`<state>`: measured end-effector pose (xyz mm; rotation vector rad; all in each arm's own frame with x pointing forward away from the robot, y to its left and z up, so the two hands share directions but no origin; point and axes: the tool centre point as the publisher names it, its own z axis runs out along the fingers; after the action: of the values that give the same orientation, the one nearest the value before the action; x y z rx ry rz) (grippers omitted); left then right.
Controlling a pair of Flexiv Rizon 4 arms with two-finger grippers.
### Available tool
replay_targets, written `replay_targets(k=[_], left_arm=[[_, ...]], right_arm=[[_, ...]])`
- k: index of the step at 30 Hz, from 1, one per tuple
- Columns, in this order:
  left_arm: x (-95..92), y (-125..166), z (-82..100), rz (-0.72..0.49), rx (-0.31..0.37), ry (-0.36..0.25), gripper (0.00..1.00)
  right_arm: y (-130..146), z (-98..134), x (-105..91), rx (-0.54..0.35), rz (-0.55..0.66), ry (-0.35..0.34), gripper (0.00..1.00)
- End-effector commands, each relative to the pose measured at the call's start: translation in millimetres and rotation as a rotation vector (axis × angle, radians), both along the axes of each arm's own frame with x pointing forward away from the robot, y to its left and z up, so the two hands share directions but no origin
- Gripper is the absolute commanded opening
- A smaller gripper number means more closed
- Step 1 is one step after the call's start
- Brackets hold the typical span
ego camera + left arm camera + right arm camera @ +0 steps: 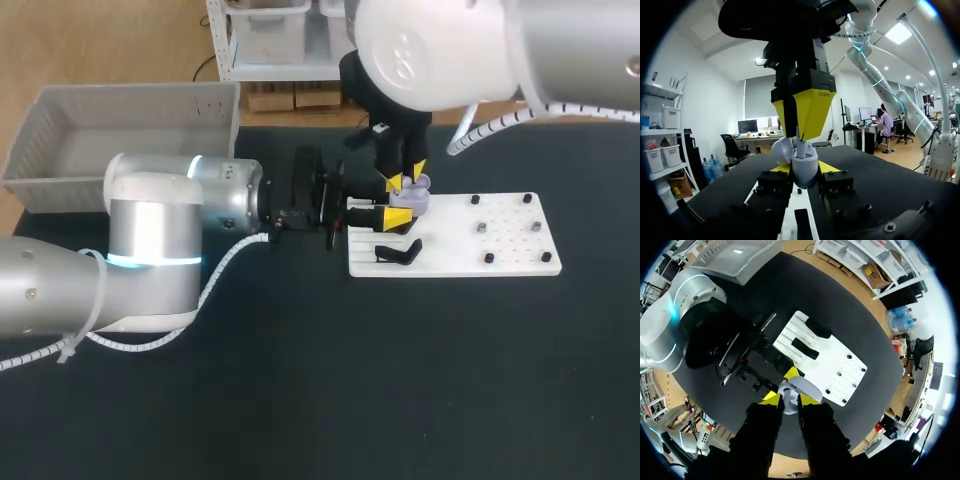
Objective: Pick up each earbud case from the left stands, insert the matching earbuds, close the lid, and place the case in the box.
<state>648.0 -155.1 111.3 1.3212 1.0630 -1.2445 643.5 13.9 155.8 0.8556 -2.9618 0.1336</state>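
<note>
A pale lavender earbud case [418, 198] with its lid open hangs just above the left end of the white board [500, 262]. My left gripper [398, 214] reaches in level from the left and is shut on the case's body [805, 170]. My right gripper [406, 178] points straight down over the case, shut on a small white earbud [801, 146] whose stem sits at the case's opening. In the right wrist view the earbud [788, 404] shows between the right gripper's [789, 399] yellow tips, above the case [802, 386].
Two black stands [398, 252] sit on the board's left part. Small dark pegs and grey pieces [480, 228] dot its right part. A grey bin [60, 110] stands at the table's back left corner. Dark tabletop spreads in front of the board.
</note>
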Motion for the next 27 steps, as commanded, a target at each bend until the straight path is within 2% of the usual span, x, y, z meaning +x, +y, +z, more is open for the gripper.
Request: replay_targets(k=[1, 18, 19, 20, 21, 22, 23, 27], left_arm=[[-1.7, 0.3, 0.5, 0.005, 0.001, -0.001, 0.0], [-1.7, 0.3, 0.5, 0.005, 0.001, -0.001, 0.0], [-1.7, 0.3, 0.5, 0.005, 0.001, -0.001, 0.0], [-1.7, 0.3, 0.5, 0.005, 0.001, -0.001, 0.0], [-1.7, 0.3, 0.5, 0.005, 0.001, -0.001, 0.0], [-1.7, 0.3, 0.5, 0.005, 0.001, -0.001, 0.0], [-1.7, 0.3, 0.5, 0.005, 0.001, -0.001, 0.0], [-1.7, 0.3, 0.5, 0.005, 0.001, -0.001, 0.0]], right_arm=[[0.8, -1.5, 2.1, -0.003, 0.001, 0.004, 0.0], [2.3, -9.0, 5.3, -0.009, 0.0, 0.015, 0.0], [2.4, -9.0, 5.3, -0.007, -0.001, 0.015, 0.11], [2.5, -9.1, 5.3, -0.005, -0.001, 0.014, 0.27], [2.1, -8.6, 4.8, 0.0, 0.0, 0.016, 0.51], [1.5, -7.7, 3.6, 0.003, 0.001, 0.016, 0.89], [1.0, -6.3, 1.9, 0.003, 0.002, 0.017, 1.0], [-2.9, 4.7, -6.7, 0.043, 0.014, 0.028, 1.0]])
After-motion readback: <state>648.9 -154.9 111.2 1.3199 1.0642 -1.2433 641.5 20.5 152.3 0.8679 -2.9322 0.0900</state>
